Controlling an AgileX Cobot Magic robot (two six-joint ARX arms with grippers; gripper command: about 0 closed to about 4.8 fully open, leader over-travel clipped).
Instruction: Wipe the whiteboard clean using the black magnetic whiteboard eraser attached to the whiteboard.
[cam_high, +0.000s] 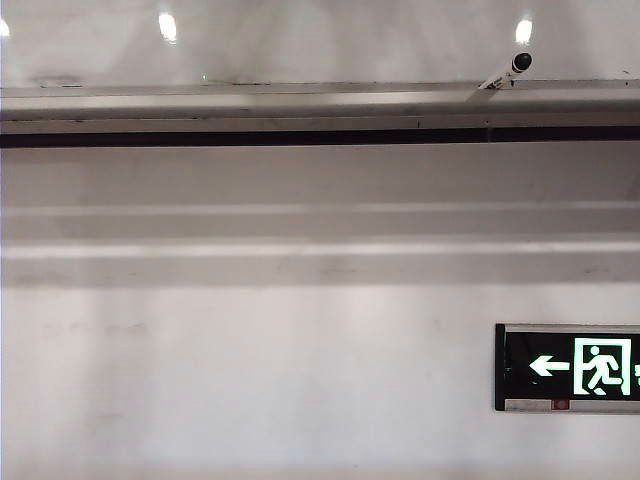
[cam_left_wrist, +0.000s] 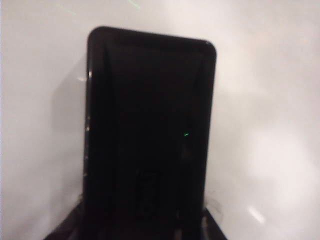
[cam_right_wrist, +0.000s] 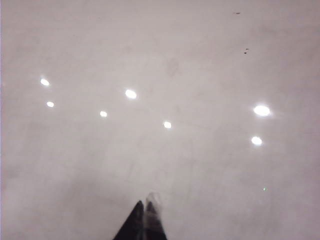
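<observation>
Clearly the left gripper is clamped on the eraser: in the left wrist view the black block fills the middle, its near end sunk between the dark fingers at 6 o'clock, its far end reaching toward 12. The whiteboard lies glossy behind it on every side; whether the felt face is pressed flat on the panel cannot be told from here.

The right gripper has its tips together, holding nothing, hovering just off the board, whose surface mirrors round lights and shows a few dark specks toward 1 o'clock. Neither arm appears in the exterior view, which shows a grey ledge near the top and a green exit sign below it.

To wipe well, I would keep the eraser's face flat and evenly pressed, sweep in long overlapping passes, and carry them to those specks. The grip looks end-on, so too much sideways drag could twist the block loose. The right arm should stay clear of the sweep.
</observation>
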